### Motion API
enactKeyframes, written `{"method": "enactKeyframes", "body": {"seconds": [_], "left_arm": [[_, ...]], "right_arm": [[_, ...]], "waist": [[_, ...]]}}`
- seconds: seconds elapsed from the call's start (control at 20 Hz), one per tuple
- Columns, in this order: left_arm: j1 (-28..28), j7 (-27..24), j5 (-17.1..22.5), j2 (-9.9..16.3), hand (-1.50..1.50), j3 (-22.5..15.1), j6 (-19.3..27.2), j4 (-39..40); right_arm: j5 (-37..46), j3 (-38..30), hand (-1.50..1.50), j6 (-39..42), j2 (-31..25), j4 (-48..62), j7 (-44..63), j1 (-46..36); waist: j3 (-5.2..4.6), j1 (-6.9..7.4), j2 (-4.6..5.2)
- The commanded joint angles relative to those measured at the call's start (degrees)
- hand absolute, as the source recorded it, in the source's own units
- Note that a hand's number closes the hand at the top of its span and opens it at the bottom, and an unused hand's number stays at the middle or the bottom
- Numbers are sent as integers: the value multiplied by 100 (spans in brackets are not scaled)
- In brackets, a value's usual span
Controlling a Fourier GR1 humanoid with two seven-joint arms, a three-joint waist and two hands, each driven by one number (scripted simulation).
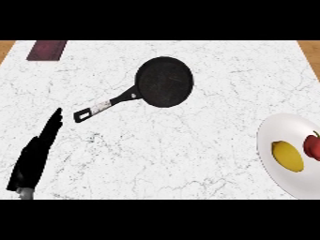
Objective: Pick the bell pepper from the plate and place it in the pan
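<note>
A white plate (287, 180) lies at the right edge of the counter. On it sit a yellow lemon (287, 156) and, to its right, a small red fruit with a stem (317, 147). A black pan (163, 81) rests at the middle back, its handle (103, 106) pointing toward the lower left. My left hand (36, 153) stands at the lower left with straight fingers, its tips close to the end of the handle and holding nothing. My right hand does not show.
A dark red rectangular object (47, 49) lies at the back left corner of the white marble counter (190, 150). Wooden floor shows beyond the counter's left and right edges.
</note>
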Motion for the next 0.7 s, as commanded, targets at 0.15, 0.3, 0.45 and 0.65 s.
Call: {"method": "enactKeyframes", "body": {"seconds": [0.15,0.3,0.45,0.65], "left_arm": [[-56,139,-133,-108,0,79,-56,-116],[11,328,-346,-338,0,-117,106,-224],[-81,127,-242,-355,0,61,-50,3],[36,139,-283,-252,0,115,-99,-143]], "right_arm": [[10,170,-150,911,-560,-3,1872,-1052],[-528,-27,-150,1543,-691,312,1650,-1128],[-506,251,-150,1809,-798,803,1859,-1699],[-595,644,-150,2112,-753,1407,2002,-1963]], "waist": [[14,50,6],[18,-1,-4],[17,38,12],[20,107,16]]}}
